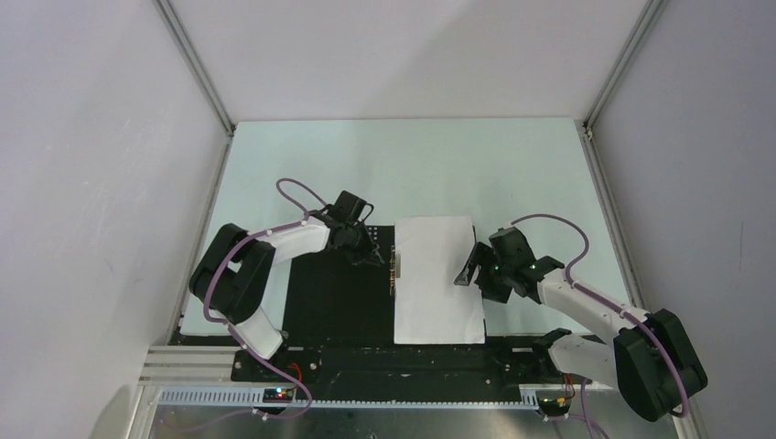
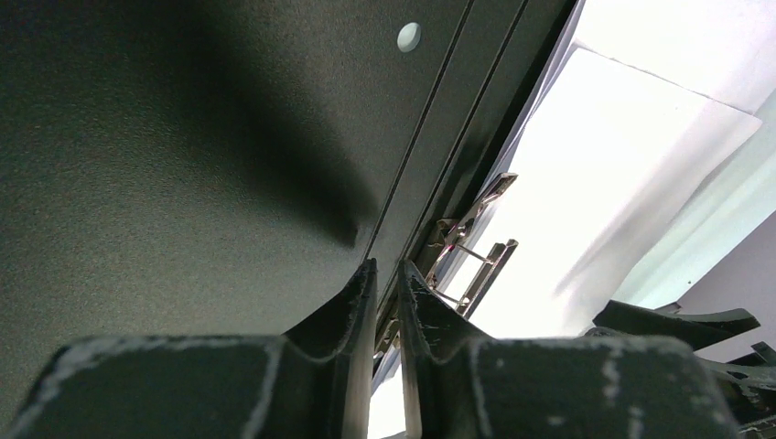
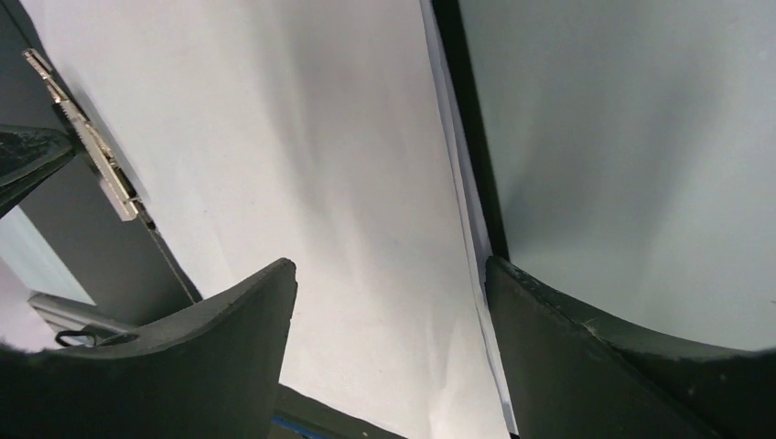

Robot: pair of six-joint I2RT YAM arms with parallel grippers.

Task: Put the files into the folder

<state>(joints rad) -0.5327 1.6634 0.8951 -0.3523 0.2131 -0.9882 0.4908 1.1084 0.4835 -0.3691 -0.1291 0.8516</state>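
The folder (image 1: pixel 334 297) lies open, black inside up, with its metal spine clip (image 1: pixel 395 267) in the middle. The white files (image 1: pixel 437 279) lie stacked on its right half. My left gripper (image 1: pixel 371 255) is shut, its tips low over the black inside next to the clip (image 2: pixel 478 265); nothing shows between the fingers in the left wrist view (image 2: pixel 386 267). My right gripper (image 1: pixel 469 272) is open and empty. Its fingers straddle the right edge of the files (image 3: pixel 311 155), one over the paper and one over the table (image 3: pixel 631 137).
White enclosure walls with aluminium posts (image 1: pixel 197 69) stand on three sides. A black base rail (image 1: pixel 393 361) runs along the near edge between the arm bases. The pale green tabletop (image 1: pixel 412 169) stretches behind the folder.
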